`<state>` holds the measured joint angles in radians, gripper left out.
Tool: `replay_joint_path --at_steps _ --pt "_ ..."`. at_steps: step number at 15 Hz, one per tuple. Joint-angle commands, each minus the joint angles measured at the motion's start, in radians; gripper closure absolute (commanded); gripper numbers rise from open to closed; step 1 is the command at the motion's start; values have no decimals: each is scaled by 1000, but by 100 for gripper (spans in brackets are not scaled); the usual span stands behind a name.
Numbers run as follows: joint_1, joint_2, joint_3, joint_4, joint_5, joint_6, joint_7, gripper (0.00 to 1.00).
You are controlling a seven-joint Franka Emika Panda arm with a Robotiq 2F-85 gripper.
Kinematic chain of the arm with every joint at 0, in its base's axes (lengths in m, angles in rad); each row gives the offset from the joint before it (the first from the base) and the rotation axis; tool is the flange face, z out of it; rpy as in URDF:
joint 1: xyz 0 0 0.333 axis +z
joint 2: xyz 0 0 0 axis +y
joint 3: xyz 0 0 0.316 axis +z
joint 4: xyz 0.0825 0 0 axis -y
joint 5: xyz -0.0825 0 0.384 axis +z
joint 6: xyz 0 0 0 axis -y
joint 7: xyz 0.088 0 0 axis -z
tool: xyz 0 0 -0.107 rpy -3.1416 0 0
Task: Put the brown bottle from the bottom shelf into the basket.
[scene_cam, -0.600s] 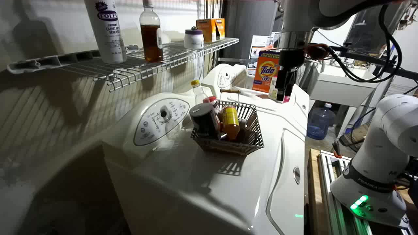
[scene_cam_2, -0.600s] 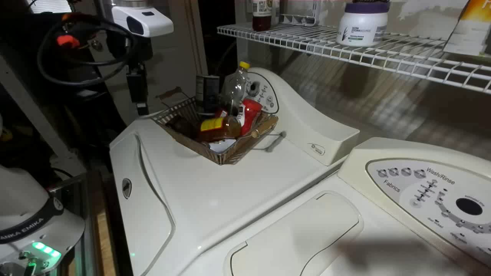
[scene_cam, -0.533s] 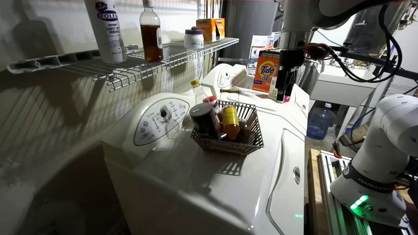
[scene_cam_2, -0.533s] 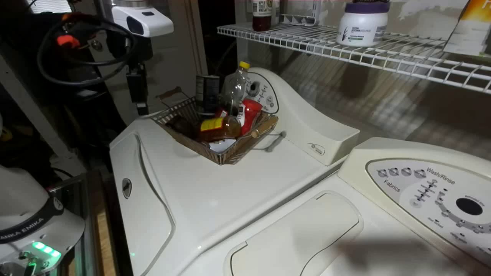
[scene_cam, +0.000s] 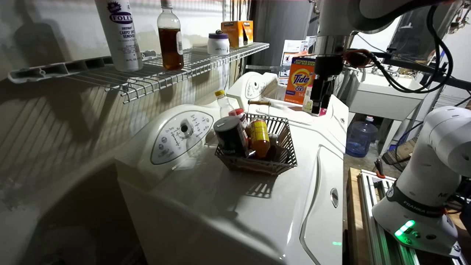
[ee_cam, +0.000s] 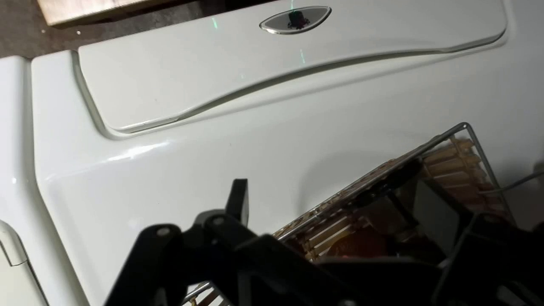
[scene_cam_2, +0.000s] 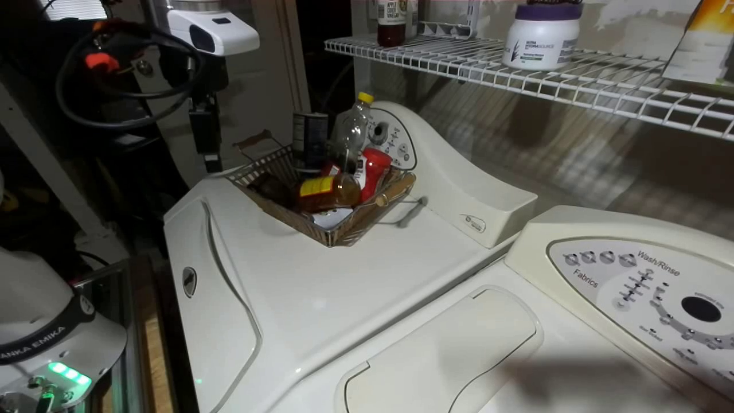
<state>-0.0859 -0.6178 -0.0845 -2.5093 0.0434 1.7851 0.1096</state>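
Amber-brown, one: the brown bottle [scene_cam: 171, 48], upright on the wire of the bottom shelf [scene_cam: 198, 59], high at left in an exterior view, close to the front edge; cap out of frame there. Neighbours: white bottle [scene_cam: 121, 40], left and nearer; white jar [scene_cam: 218, 45], right and farther. The spacing leaves its sides exposed, presumably enough for a side grasp.

Dark slatted, one: the basket [scene_cam: 254, 167], on the flat top of the white machine [scene_cam: 220, 191], right of and below the shelf; likely set there as a steady receiving place. Contents include: black canister [scene_cam: 230, 136], near left; clear bottle [scene_cam_2: 348, 137], yellow cap; yellow-labelled bottle [scene_cam: 260, 139], tilted, middle. Crowded together, presumably propping one another; the brown bottle may have to lean or lie across them.

Black, one: the gripper [ee_cam: 338, 204], pointing down near the basket, in both exterior views well apart from the brown bottle. Jaws spread, nothing between them in the wrist view, a state suited to an approach. Pick-up not yet made, by judgement; the white bottle could be nudged.
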Motion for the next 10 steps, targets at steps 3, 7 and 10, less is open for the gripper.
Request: replay_joint_path --at_steps 3,7,10 --pt "5 -4 42 38 -8 -9 4 0" --pt "47 8 120 168 -35 -27 0 0" --pt "75 58 166 292 -51 -12 -10 0"
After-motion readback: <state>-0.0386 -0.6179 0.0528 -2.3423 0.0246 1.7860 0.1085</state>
